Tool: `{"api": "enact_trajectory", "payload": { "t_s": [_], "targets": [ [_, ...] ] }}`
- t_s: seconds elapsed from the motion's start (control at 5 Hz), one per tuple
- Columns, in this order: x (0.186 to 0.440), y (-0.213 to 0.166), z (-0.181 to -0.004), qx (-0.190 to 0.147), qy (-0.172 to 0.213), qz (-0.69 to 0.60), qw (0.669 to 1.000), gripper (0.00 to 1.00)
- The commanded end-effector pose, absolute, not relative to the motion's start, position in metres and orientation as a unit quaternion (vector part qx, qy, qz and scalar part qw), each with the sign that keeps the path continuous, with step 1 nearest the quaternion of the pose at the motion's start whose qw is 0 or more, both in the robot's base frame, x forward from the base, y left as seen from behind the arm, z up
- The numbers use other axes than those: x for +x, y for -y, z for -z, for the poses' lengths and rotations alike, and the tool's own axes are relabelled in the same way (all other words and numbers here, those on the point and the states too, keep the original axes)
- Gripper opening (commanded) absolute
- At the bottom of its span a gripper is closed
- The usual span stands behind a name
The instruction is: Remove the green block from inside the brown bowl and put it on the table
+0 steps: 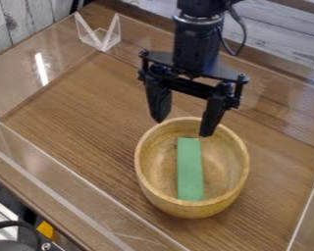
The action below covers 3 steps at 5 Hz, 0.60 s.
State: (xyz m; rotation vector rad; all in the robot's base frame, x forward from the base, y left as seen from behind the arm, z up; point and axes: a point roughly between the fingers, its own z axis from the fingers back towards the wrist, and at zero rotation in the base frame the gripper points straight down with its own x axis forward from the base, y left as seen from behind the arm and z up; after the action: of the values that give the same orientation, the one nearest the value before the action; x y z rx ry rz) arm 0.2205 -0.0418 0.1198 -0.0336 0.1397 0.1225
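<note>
The green block (190, 168) lies flat inside the brown bowl (153, 176), lengthwise from the far rim toward the near one. The bowl stands on the table (81, 113) right of centre. My gripper (183, 112) hangs pointing down above the bowl's far rim, open, its black fingers (156, 102) spread wide with nothing between them. It is above the block's far end and clear of it.
Low clear acrylic walls (42, 59) run along the table's edges at the left, front and right. A clear folded stand (98, 31) sits at the back left corner. Bare wood lies left of the bowl.
</note>
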Motion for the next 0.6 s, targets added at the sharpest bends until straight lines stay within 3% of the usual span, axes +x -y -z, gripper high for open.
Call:
{"api": "enact_trajectory", "payload": {
  "t_s": [0.0, 0.2, 0.4],
  "targets": [
    [0.217, 0.041, -0.122, -0.023, -0.05, -0.086, 0.995, 1.0],
    [0.211, 0.041, -0.114, -0.025, -0.043, -0.113, 0.992, 0.0],
    [0.209, 0.043, -0.101, -0.025, -0.035, -0.084, 0.996, 1.0]
  ]
}}
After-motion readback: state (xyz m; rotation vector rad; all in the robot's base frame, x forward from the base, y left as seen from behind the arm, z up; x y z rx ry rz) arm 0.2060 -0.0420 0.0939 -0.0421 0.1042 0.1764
